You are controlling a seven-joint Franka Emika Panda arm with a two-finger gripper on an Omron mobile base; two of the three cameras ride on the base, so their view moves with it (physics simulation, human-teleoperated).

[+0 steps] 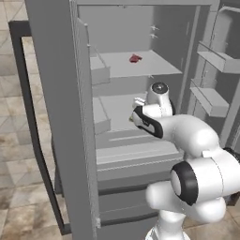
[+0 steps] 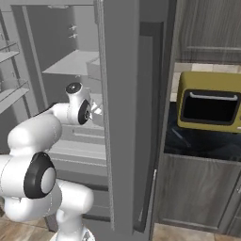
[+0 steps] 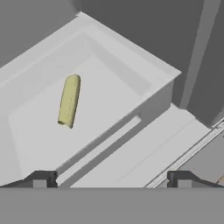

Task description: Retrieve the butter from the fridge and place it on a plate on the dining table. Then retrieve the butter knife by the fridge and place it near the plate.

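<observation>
The fridge (image 1: 56, 93) stands with both doors open, and my arm reaches into its middle shelf. The butter (image 3: 69, 101), a pale yellow stick, lies on that grey shelf floor (image 3: 109, 100), ahead and left of my gripper (image 3: 111, 180). The jaws stand wide open with nothing between them, well short of the butter. From the bases, the hand (image 1: 139, 104) sits just above the shelf, its fingers (image 2: 96, 109) pointing inward. A thin grey utensil, seemingly the butter knife (image 2: 178, 136), lies on the black counter beside the fridge. The plate and the dining table are out of view.
A small red item (image 1: 135, 58) sits on the upper shelf. Door bins (image 1: 211, 98) line the right door. The open right door (image 2: 127, 117) stands close beside my hand. A yellow oven (image 2: 210, 101) sits on the black counter (image 2: 202, 143) to the right.
</observation>
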